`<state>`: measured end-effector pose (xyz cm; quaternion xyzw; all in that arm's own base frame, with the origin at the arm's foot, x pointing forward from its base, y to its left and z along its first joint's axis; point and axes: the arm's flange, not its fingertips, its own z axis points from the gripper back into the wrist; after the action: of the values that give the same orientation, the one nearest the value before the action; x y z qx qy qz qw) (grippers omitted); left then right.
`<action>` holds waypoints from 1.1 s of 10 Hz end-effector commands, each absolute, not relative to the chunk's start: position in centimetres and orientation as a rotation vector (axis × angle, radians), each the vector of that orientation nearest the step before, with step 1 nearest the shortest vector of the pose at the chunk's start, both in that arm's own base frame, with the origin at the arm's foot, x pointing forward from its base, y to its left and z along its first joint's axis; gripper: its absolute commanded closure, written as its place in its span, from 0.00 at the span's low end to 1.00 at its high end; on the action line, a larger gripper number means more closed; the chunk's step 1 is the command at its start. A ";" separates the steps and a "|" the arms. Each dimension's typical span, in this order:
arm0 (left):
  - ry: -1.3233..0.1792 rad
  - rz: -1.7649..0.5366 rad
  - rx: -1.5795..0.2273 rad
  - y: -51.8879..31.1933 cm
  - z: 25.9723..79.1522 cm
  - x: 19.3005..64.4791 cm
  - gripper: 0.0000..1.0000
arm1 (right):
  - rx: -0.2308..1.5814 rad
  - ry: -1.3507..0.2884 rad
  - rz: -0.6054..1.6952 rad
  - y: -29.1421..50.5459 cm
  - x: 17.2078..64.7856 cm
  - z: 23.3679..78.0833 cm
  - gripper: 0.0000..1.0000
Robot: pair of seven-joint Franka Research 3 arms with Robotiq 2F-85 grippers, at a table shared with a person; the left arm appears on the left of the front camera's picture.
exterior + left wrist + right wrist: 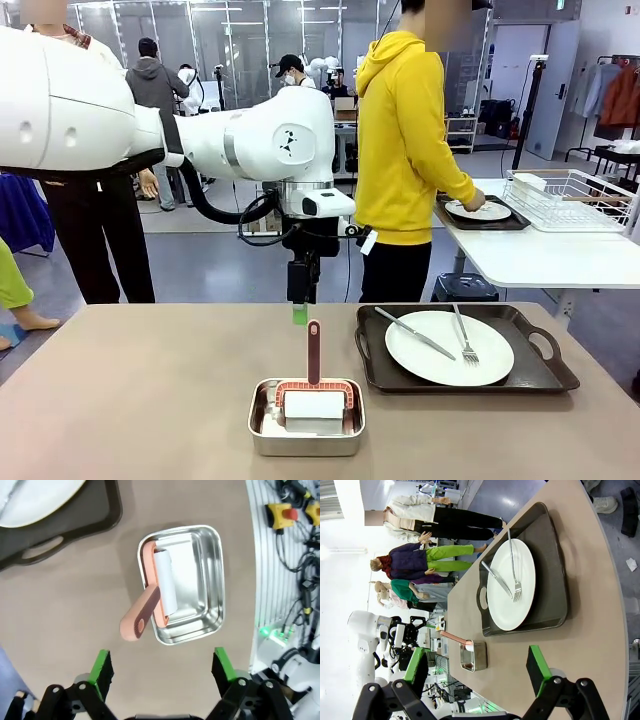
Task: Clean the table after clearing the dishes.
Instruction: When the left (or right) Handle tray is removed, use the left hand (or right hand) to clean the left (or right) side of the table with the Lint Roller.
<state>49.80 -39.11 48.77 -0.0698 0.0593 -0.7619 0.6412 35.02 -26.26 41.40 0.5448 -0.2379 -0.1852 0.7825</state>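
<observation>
the matte taupe-brown surface [150, 380] carries a dark brown rectangular tray [540, 376] with cut-out handles, on the robot's right. on the tray lies a round white plate [440, 362] with a steel knife [415, 333] and fork [465, 338] across it. near the middle sits a shiny steel pan [305, 441] with rounded corners. it holds a roller [165, 582] with a white drum and a salmon-red handle that sticks out over the rim. the left end effector [161, 656] hangs above the pan, green pads spread wide, holding nothing. the right end effector [476, 652] is likewise wide open and empty. beyond, a second tray [500, 226] with a second plate [492, 212] rests on a white surface [540, 255], with a person's hand [472, 203] on that plate.
</observation>
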 end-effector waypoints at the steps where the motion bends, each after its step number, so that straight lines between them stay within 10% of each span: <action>1: 0.205 -1.698 -0.161 -40.1 48.2 51.2 0.00 | 1.181 -0.521 -0.395 -26.2 34.9 41.6 0.00; 9: 0.316 -1.588 -0.220 -41.1 42.0 51.5 0.00 | 1.181 -0.521 -0.395 -26.2 34.9 41.6 0.00; 11: 0.341 -1.580 -0.223 -40.8 41.0 51.4 0.34 | 1.181 -0.521 -0.395 -26.2 34.9 41.6 0.00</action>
<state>51.64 -40.96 40.99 -0.1030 0.1395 -0.7123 0.6801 35.02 -26.26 41.40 0.5448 -0.2379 -0.1853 0.7825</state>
